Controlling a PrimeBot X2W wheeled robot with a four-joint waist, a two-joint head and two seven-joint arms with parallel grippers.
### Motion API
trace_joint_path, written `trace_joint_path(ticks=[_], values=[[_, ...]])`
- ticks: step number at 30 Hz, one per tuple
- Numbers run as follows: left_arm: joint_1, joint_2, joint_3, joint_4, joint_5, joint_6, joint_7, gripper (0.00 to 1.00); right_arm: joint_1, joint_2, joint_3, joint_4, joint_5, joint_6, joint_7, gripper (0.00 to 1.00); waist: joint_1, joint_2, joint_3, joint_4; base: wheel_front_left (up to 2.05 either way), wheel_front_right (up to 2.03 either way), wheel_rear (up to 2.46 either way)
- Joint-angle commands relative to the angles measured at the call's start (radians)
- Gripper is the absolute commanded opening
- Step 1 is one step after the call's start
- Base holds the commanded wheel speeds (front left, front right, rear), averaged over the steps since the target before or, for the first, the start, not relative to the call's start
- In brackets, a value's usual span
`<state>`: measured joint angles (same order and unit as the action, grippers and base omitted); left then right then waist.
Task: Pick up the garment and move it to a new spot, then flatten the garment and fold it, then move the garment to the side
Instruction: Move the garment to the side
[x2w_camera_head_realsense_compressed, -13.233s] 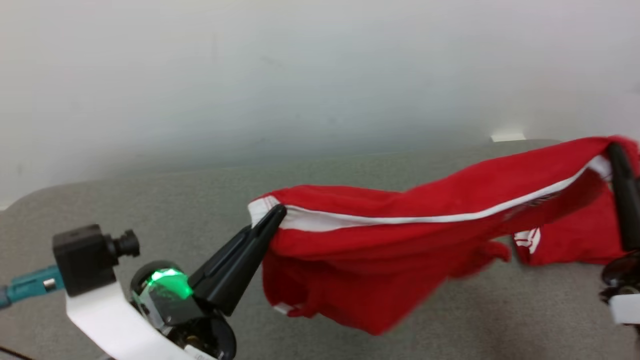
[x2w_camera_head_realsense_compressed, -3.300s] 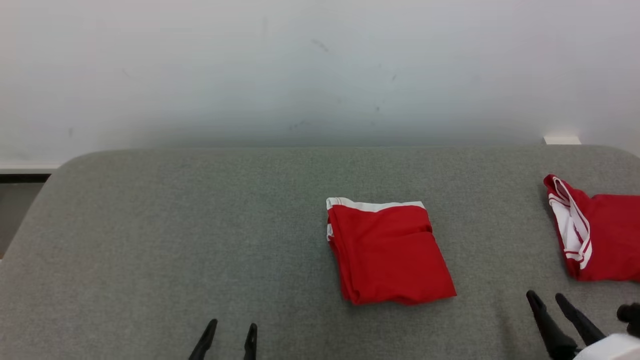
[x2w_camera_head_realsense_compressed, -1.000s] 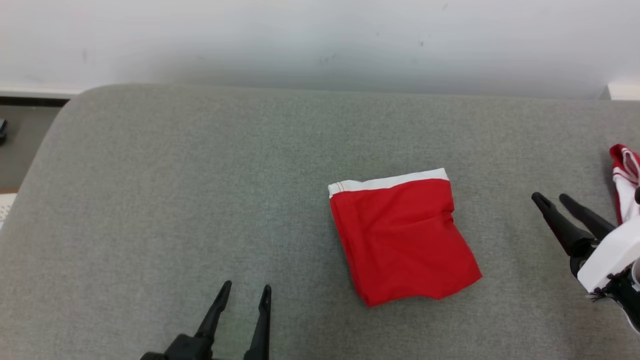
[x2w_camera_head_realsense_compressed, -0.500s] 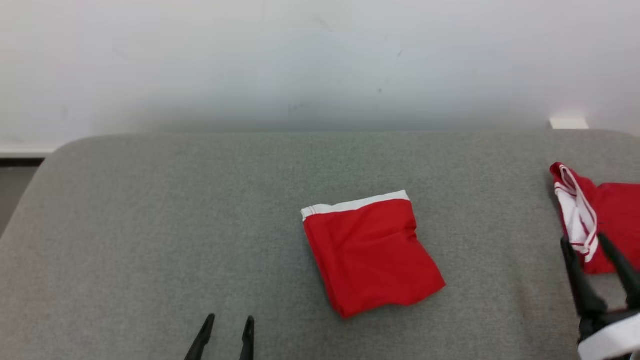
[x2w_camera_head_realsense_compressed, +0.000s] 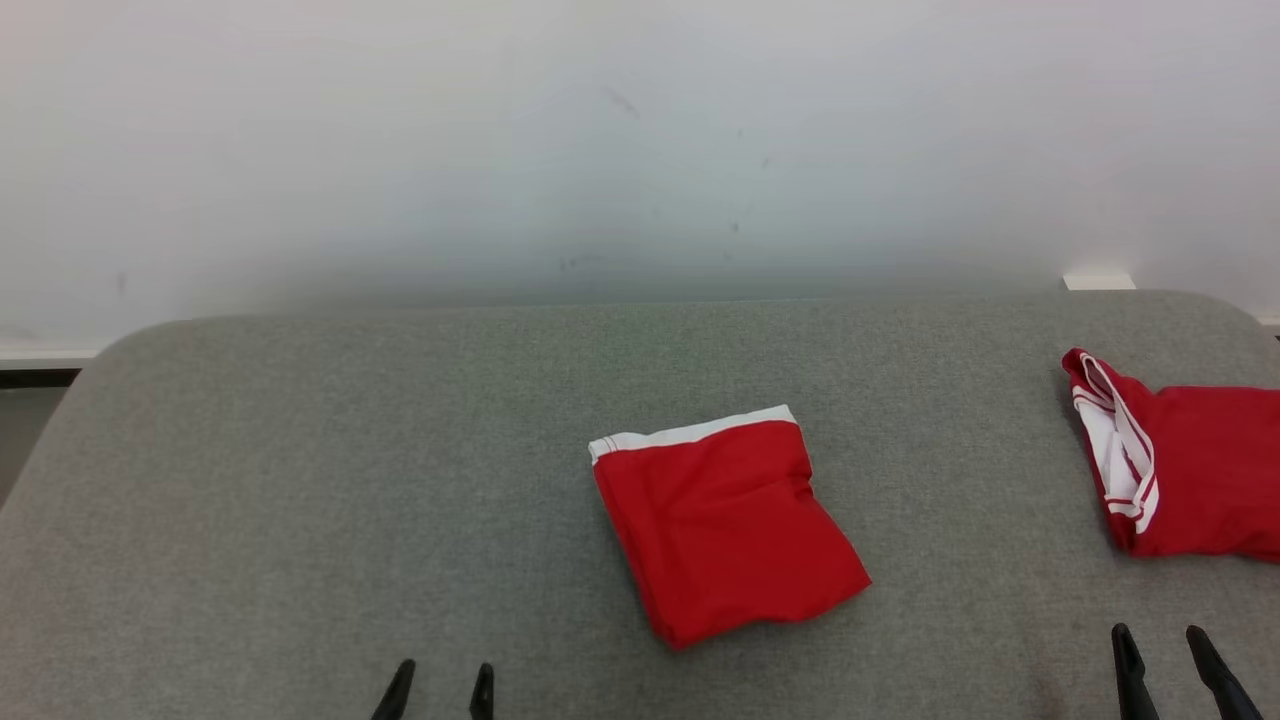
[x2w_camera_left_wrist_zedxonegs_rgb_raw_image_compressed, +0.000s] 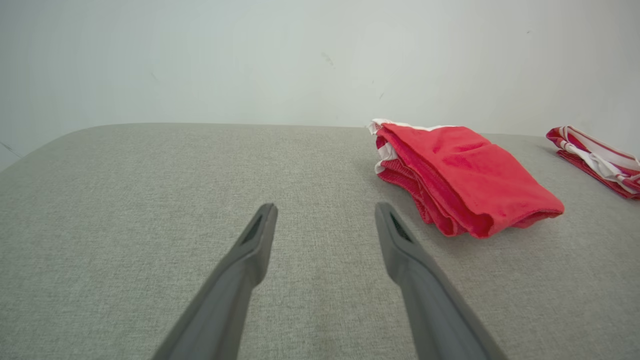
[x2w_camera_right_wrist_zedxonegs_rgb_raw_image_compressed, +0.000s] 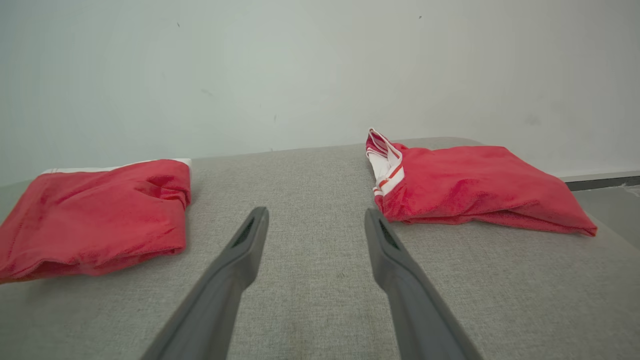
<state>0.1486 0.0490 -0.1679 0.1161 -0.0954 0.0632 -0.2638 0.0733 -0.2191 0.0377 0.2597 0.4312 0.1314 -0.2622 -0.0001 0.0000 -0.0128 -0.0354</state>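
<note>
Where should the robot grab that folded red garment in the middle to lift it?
Probably the folded garment by its stacked left edge, approached low by the open left gripper: the layers stack there, so it should lift as one.

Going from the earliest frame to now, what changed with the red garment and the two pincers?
Early on both pincers held the red garment stretched in the air. Now it is let go, lying folded on the grey surface, turned slightly counterclockwise over the last seconds. The left pincer and the right pincer sit low, open and empty. The second red garment on the right stayed put.
</note>
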Motion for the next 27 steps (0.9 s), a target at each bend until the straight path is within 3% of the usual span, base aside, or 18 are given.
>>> trace_joint_path(ticks=[1,11,14,16,22,27], values=[[0.008,0.003,0.002,0.002,-0.013,0.003,0.0,1.0,0.01,0.005,-0.013,-0.001,-0.006,-0.002,-0.002,1.0,0.0001,0.0,0.0,0.002,0.0,0.0,0.0],[0.004,0.003,-0.008,0.001,-0.019,0.008,0.0,1.0,0.001,0.008,-0.003,0.012,0.013,-0.002,-0.002,1.0,0.0001,0.0,0.003,0.012,0.0,0.0,0.0],[-0.006,0.003,-0.016,-0.004,-0.019,0.007,0.0,1.0,-0.034,0.002,0.045,0.044,0.126,-0.002,0.0,1.0,0.0001,0.0,0.015,0.019,0.0,0.0,0.0],[-0.017,0.003,-0.023,-0.002,-0.014,0.002,0.0,1.0,-0.077,-0.036,0.092,0.06,0.213,-0.002,0.045,1.0,0.0001,0.0,0.029,0.028,0.0,0.0,0.0],[-0.08,0.003,-0.049,0.006,-0.009,-0.012,0.0,1.0,-0.236,-0.146,0.207,0.023,0.579,-0.002,0.344,1.0,0.0001,0.0,0.111,0.091,0.0,0.0,0.0],[-0.104,0.004,-0.078,0.018,-0.042,0.001,0.0,1.0,-0.344,-0.225,0.264,0.061,0.762,-0.002,0.626,1.0,0.0001,0.0,0.141,0.158,0.0,0.0,0.0]])
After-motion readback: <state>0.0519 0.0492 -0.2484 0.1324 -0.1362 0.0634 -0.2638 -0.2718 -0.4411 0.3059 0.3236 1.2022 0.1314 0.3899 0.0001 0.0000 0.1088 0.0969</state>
